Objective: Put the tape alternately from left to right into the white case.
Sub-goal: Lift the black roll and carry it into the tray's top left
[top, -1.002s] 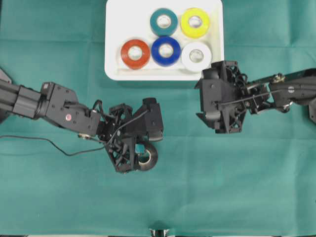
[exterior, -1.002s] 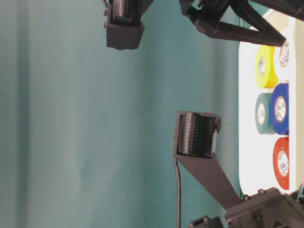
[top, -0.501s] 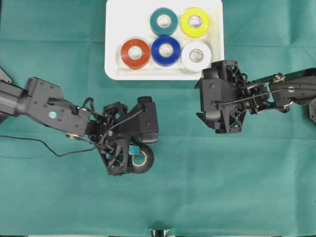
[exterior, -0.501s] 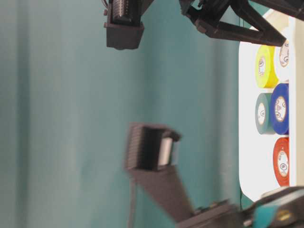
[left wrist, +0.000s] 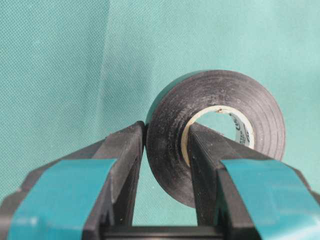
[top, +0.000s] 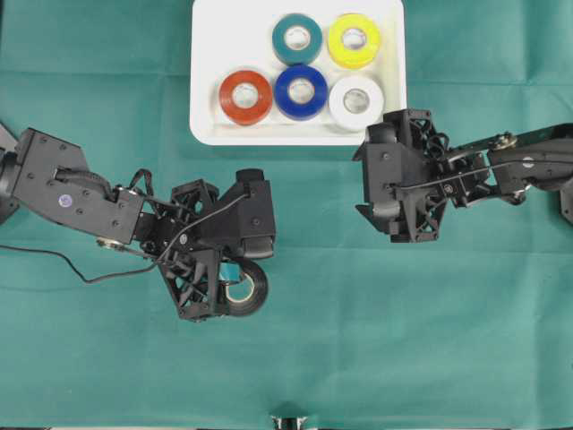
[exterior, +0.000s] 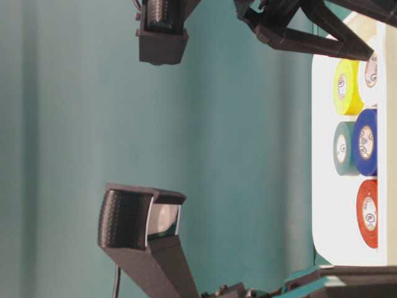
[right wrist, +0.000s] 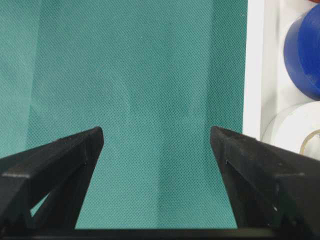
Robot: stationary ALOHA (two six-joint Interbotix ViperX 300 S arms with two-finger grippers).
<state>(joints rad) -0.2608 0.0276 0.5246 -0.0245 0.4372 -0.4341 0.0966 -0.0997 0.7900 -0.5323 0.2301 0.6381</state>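
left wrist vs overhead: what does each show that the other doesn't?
Only left wrist: the left gripper grips the black tape through its wall, one finger inside the core, one outside.
Only overhead: the white case with five rolls in it, and the open right gripper near its corner.
Both: the black roll over green cloth.

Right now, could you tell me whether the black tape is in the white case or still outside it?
Outside. The black tape is over the green cloth, pinched through its core, clear of the white case.
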